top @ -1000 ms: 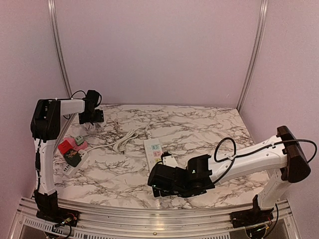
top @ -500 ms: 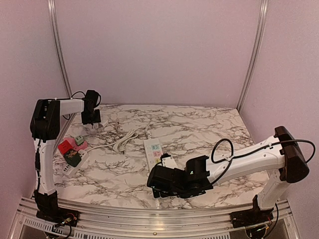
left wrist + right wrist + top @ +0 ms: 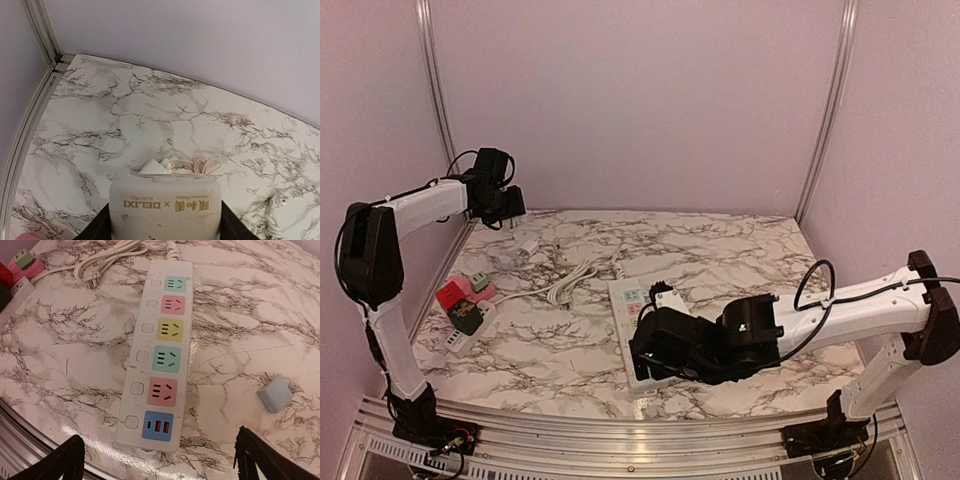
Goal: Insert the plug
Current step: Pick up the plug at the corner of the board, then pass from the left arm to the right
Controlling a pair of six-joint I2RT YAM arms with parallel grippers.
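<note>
- The plug [image 3: 165,202] is judged light and rigid: a white blocky plastic body with smooth faces, so it is likely to slip or twist if pinched weakly.
- The best hold is judged to be on the two flat sides of the body, with the prong end left free. The prongs are seen below the fingers in the top external view.
- The plug is seen in the left wrist view, clamped between the dark fingers [image 3: 97,227] of the left gripper [image 3: 165,227]. The jaws are narrowed onto its sides.
- The plug is held up off the marble table [image 3: 150,120], over the far-left corner and well apart from the power strip [image 3: 161,345].
- The right gripper [image 3: 157,440] is spread wide and nothing is held. It hovers over the near end of the power strip, with no contact visible.
- The strip's coloured sockets are all seen unoccupied.
- A small blue adapter [image 3: 274,393] is left lying on the table just beside the strip, untouched.
</note>
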